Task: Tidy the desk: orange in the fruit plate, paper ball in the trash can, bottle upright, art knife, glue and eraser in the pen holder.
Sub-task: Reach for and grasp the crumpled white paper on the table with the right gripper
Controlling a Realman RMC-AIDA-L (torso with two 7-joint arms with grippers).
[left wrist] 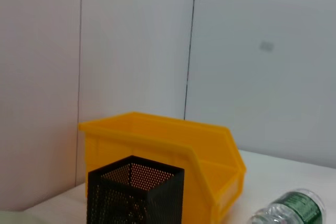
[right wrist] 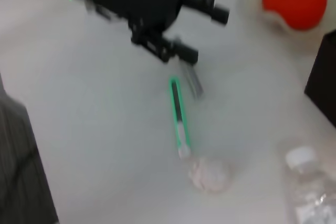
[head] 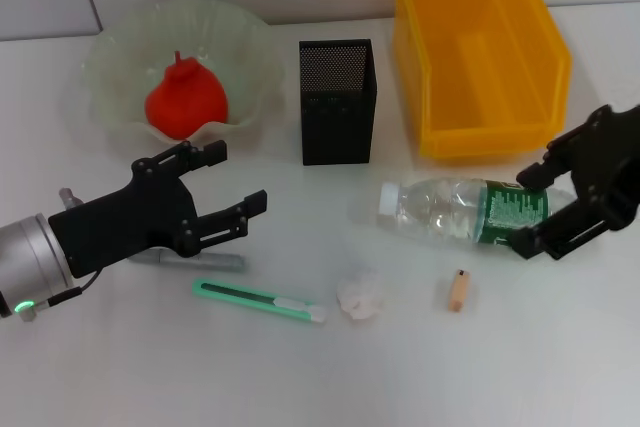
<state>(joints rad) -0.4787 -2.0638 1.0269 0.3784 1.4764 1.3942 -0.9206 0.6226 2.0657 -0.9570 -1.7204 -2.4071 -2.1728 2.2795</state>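
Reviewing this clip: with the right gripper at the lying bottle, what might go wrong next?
The right gripper is open above the base end of the bottle, far from the cap; tipped upright from there, the bottle may slip or topple. It could also roll toward the paper ball. The trash can stands close behind, so a swing may clip it.

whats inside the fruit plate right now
The orange sits inside the fruit plate, left of the pen holder. Nothing else shows in it; the spot beneath the orange is covered.
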